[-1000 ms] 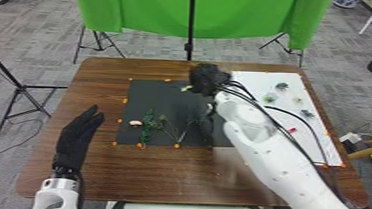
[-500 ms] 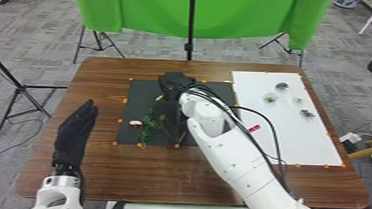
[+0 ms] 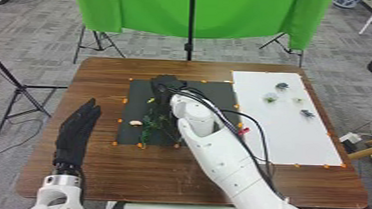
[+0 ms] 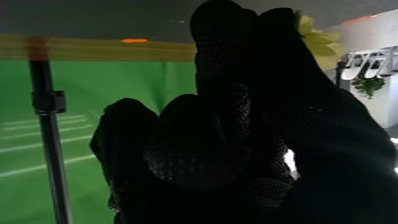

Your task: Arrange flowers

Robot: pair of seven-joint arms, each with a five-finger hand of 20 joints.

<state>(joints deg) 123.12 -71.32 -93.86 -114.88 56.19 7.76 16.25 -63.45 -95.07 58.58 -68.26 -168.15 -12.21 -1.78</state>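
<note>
Over the upper left part of the black mat [image 3: 143,91], my right hand [image 3: 167,83] hangs with a yellow flower [image 3: 150,100] beside it. In the right wrist view, my right hand [image 4: 240,110] has its fingers curled, and the yellow flower [image 4: 322,42] is pinched near the thumb; its stem is hidden by the glove. Green stems [image 3: 146,133] and a pale flower head [image 3: 136,123] lie on the mat's left part. My left hand [image 3: 75,136] is open, its fingers straight, over the table's left side.
A white sheet [image 3: 296,146] covers the right side of the table [image 3: 144,176], with several small flower pieces [image 3: 282,86] near its far end. A small red piece [image 3: 243,130] is beside my right forearm. A green cloth hangs behind the table.
My right hand has moved left across the black mat, carrying the yellow flower, and its forearm has swung left off the white sheet. The left hand has barely shifted.
</note>
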